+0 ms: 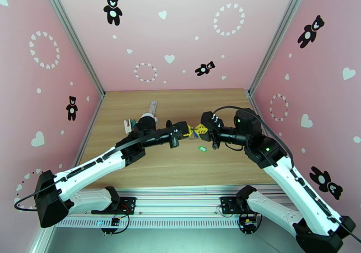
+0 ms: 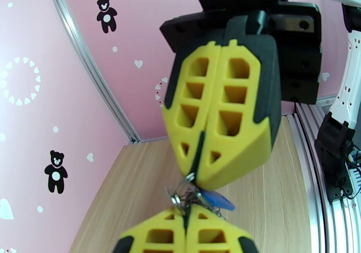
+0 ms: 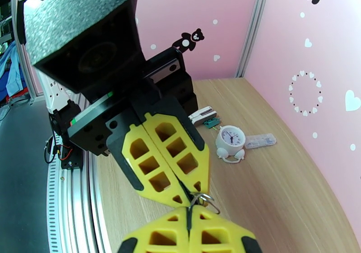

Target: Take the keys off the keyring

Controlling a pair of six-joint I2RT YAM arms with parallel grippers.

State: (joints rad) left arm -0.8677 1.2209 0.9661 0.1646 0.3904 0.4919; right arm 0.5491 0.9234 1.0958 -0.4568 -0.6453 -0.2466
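My two grippers meet tip to tip above the middle of the table. The left gripper (image 1: 188, 131) (image 2: 186, 211) and the right gripper (image 1: 200, 131) (image 3: 189, 211) are both shut on the keyring (image 2: 180, 197) (image 3: 204, 200), whose silvery rings bunch between the yellow fingertips. A thin dark lining runs up between the right gripper's fingers (image 2: 225, 123). The blue-headed key (image 2: 219, 200) hangs from the rings beside the tips. The green-headed key (image 1: 202, 149) lies loose on the wood below the right gripper.
A small white clock (image 3: 230, 141) (image 1: 148, 117) stands at the back left behind the left arm. Beside it lie a white-and-green block (image 3: 204, 115) (image 1: 128, 124) and a clear flat piece (image 3: 259, 141) (image 1: 153, 106). Pink walls enclose the table.
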